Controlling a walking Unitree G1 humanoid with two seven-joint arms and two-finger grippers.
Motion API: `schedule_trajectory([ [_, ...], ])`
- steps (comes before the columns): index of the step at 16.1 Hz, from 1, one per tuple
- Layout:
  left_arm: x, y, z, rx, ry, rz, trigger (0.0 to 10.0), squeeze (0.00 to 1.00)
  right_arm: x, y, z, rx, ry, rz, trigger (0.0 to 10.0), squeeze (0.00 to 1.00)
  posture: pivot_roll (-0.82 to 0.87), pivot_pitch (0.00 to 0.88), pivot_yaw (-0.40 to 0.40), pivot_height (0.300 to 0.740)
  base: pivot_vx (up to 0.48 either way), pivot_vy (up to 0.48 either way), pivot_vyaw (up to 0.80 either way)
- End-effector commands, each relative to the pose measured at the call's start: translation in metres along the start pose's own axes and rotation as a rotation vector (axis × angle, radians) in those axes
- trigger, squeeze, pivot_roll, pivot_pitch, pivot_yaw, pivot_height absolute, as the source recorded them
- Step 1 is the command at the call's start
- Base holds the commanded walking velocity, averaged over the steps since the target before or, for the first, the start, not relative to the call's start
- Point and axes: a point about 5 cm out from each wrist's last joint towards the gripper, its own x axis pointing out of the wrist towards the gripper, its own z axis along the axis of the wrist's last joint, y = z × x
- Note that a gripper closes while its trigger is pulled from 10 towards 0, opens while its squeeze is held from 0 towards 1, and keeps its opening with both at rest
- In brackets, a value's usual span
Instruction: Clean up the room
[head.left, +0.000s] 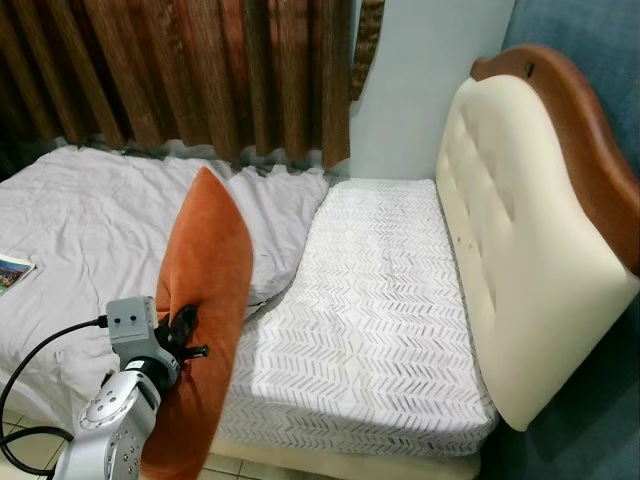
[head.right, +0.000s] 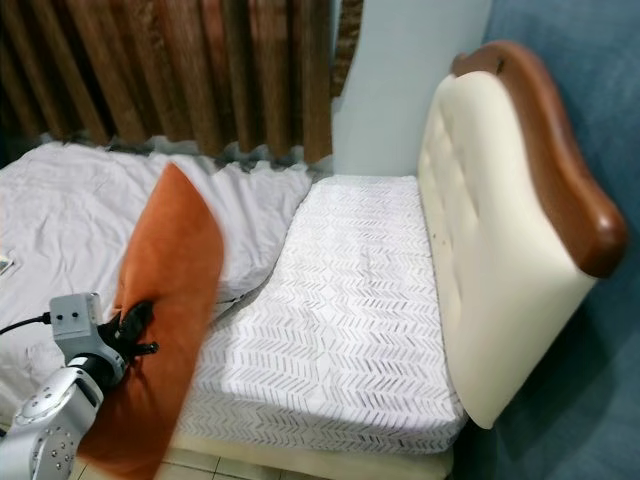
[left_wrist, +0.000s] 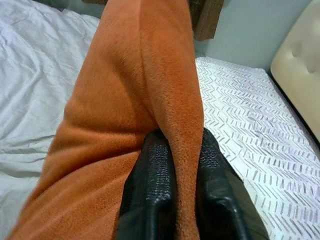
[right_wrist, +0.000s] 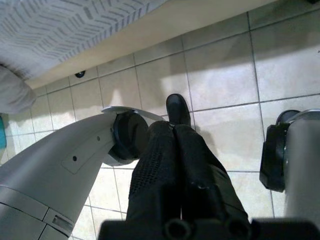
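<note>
Left gripper (head.left: 186, 330) clamped on one orange pillow (head.left: 205, 290), fabric pinched between both fingers (left_wrist: 156, 170), pillow upright over bed edge. Beyond it: one grey blanket (head.left: 90, 220), one patterned mattress (head.left: 370, 300), one cream headboard (head.left: 520, 250). Right gripper (right_wrist: 175, 131) closed, empty, hanging over floor tiles (right_wrist: 220, 70).

Evenly lit, soft indoor light, brightest on the patterned mattress (head.left: 370, 300) and the cream headboard (head.left: 520, 250), dim among the brown curtains (head.left: 200, 70). Slight motion blur along the orange pillow (head.right: 165, 330) edge, nearest part soft. Pale sheen on the floor tiles (right_wrist: 220, 75)
</note>
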Motion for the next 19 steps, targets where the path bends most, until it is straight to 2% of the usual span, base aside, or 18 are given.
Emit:
schedule_trajectory([
  [1, 0.005, -0.014, 0.022, 0.0, -0.101, -0.073, 10.0, 0.0, 0.012, 0.28, 0.071, -0.211, -0.183, 0.693, 0.0, 0.0, 0.13, 0.649, -0.148, 0.74, 0.0, 0.0, 0.0],
  [10, 0.005, -0.014, 0.022, 0.0, -0.101, -0.073, 10.0, 0.0, 0.012, 0.28, 0.071, -0.211, -0.183, 0.693, 0.0, 0.0, 0.13, 0.649, -0.148, 0.74, 0.0, 0.0, 0.0],
  [11, 0.005, -0.014, 0.022, 0.008, -0.098, -0.072, 10.0, 0.0, 0.012, 0.279, 0.074, -0.2, -0.189, 0.687, 0.0, 0.0, 0.13, 0.0, 0.0, 0.74, 0.0, 0.0, 0.0],
  [12, -0.005, -0.041, -0.008, 0.262, -0.101, -0.089, 10.0, 0.0, -0.046, 0.18, 0.196, -0.504, -0.912, 0.46, 10.0, 0.0, 0.08, 0.0, 0.0, 0.74, 0.0, 0.0, 0.0],
  [13, -0.009, -0.05, -0.016, 0.329, -0.113, -0.11, 10.0, 0.0, -0.077, 0.161, 0.209, -0.635, -1.07, 0.407, 10.0, 0.0, 0.08, 0.0, 0.0, 0.74, 0.0, 0.0, 0.0],
  [14, -0.011, -0.057, -0.02, 0.363, -0.127, -0.123, 10.0, 0.0, -0.091, 0.153, 0.211, -0.696, -1.125, 0.388, 10.0, 0.0, 0.08, 0.0, 0.0, 0.74, 0.0, 0.0, 0.0],
  [19, -0.011, -0.064, -0.02, 0.36, -0.157, -0.123, 10.0, 0.0, -0.089, 0.152, 0.208, -0.699, -1.106, 0.397, 10.0, 0.0, 0.08, 0.0, 0.0, 0.74, 0.0, 0.0, 0.0],
])
